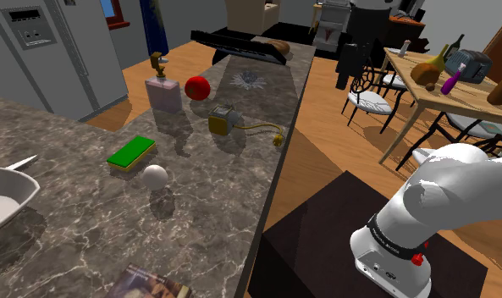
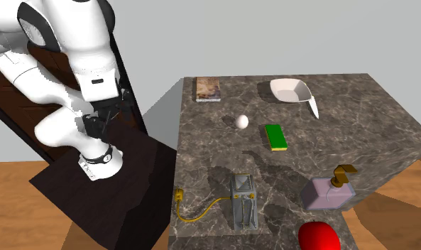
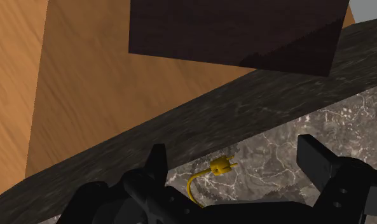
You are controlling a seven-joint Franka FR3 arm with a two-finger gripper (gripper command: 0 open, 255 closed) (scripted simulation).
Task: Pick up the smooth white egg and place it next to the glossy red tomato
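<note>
Black end effector (image 3: 233, 150) wide open, empty, over edge of dark marbled desk (image 1: 71, 135), well apart from smooth white egg (image 1: 155, 177) by green sponge (image 1: 132, 155); risk: off-centre pinch could squirt round egg away b4 reaching glossy red tomato (image 1: 197, 86).

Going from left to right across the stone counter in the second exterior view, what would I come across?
yellow plug → book → white egg → green sponge → pink soap dispenser. Left out because they overlap others sideways: toaster, bowl, red tomato.
</note>
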